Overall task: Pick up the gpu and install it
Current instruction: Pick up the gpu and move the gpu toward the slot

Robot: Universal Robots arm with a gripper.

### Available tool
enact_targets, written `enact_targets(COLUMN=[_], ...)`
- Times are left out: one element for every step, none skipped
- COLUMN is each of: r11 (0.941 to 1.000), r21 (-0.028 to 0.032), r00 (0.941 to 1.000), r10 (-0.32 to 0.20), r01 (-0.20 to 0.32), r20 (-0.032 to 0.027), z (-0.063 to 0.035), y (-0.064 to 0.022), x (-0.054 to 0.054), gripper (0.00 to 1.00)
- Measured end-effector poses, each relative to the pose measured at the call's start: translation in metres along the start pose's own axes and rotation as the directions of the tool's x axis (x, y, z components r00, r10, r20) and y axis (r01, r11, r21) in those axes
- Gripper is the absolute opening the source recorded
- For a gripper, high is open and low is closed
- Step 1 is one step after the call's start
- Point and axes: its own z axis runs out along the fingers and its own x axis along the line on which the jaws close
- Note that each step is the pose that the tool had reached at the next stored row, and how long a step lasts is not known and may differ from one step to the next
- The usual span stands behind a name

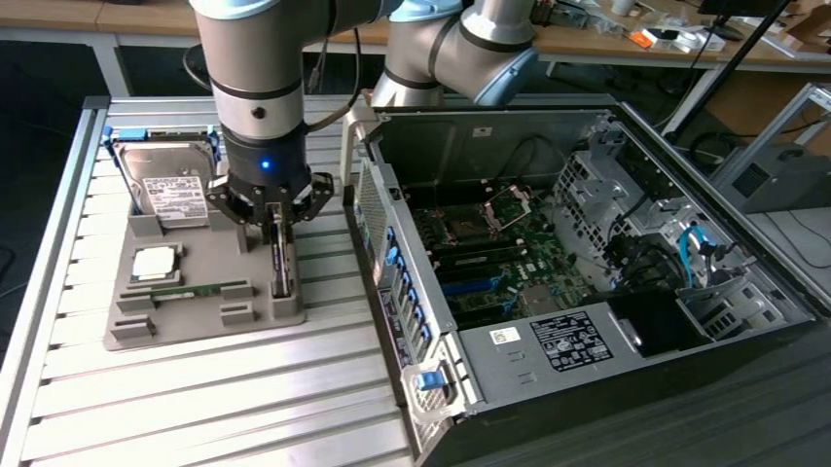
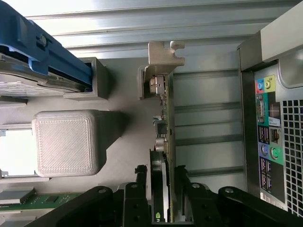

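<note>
gpu [image 1: 279, 265] is in the tray [image 1: 195, 326], not in the case. It stands on its long edge in the slot on the tray's side nearest the case, which leaves both faces exposed for a top-down pinch.

In the wrist view the bracket [image 2: 163, 54] end is the notched metal piece. I'd say the tray's slot is what keeps the card upright and indexed.

gripper [image 1: 276, 226] is down over the card, in line with it. The fingers [image 2: 139, 189] straddle its thickness, away from the bracket end. They're parted, with a sliver of gap on each side as far as I can see, so it isn't clamped and the card's weight is on the tray. Straddling the faces rather than the ends makes sense: thin card, flat sides, and no load on the bracket.

Other parts each have their own pocket and are well apart from the gripper:
- hard drive [image 1: 175, 190] at the tray's far end
- cpu [image 1: 154, 261] mid-tray
- memory stick [image 1: 195, 291] lying flat, nearer the camera

The dividers keep them from crowding the card's slot.

case [image 1: 546, 341] is just beside the tray on the exterior view's right. It lies on its side with the panel off and the motherboard [image 1: 507, 263] facing up, so it's open to access from above. Its rear ports face the tray.

Everything sits on the slatted table [image 1: 234, 389].
</note>
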Motion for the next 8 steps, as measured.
enact_targets(r11=[1.0, 1.0, 1.0, 1.0, 1.0, 1.0, 1.0, 1.0], r21=[0.0001, 0.0, 0.0, 0.0, 0.0, 0.0, 0.0, 0.0], r00=[1.0, 1.0, 1.0, 1.0, 1.0, 1.0, 1.0, 1.0], r10=[0.0, 0.0, 0.0, 0.0, 0.0, 0.0, 0.0, 0.0], r01=[0.0, 0.0, 0.0, 0.0, 0.0, 0.0, 0.0, 0.0], r20=[0.0, 0.0, 0.0, 0.0, 0.0, 0.0, 0.0, 0.0], z=[0.0, 0.0, 0.0, 0.0, 0.0, 0.0, 0.0, 0.0], y=[0.0, 0.0, 0.0, 0.0, 0.0, 0.0, 0.0, 0.0], x=[0.0, 0.0, 0.0, 0.0, 0.0, 0.0, 0.0, 0.0], gripper=[0.34, 0.27, 0.27, 0.27, 0.27, 0.27, 0.27, 0.27])
